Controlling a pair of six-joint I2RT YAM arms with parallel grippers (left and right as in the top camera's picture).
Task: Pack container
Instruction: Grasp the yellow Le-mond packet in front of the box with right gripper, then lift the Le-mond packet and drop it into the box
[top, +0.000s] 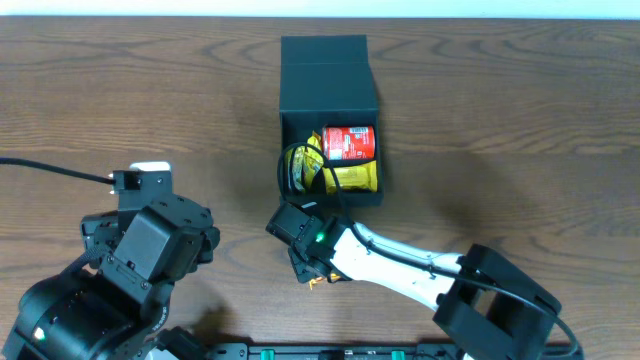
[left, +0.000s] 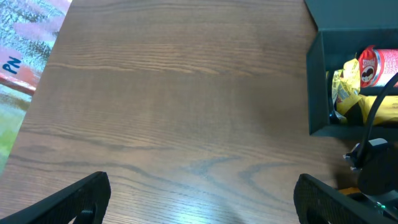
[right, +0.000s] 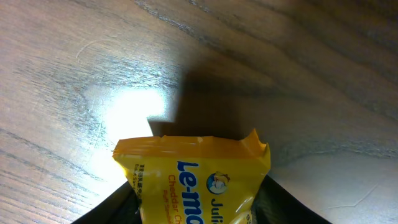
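The dark container (top: 329, 88) stands at the table's back middle with its lid flapped back. Inside lie a red can (top: 348, 143) and yellow snack packets (top: 352, 177); they also show in the left wrist view (left: 364, 87). My right gripper (top: 312, 272) is in front of the container, shut on a yellow Le-mo snack packet (right: 196, 177) above the wood. My left gripper (left: 199, 199) is open and empty over bare table, left of the container (left: 318, 81).
A black cable (top: 50, 168) runs in from the left to the left arm. A colourful printed sheet (left: 25, 56) lies at the left edge of the left wrist view. The right arm's white link (top: 400, 268) stretches across the front.
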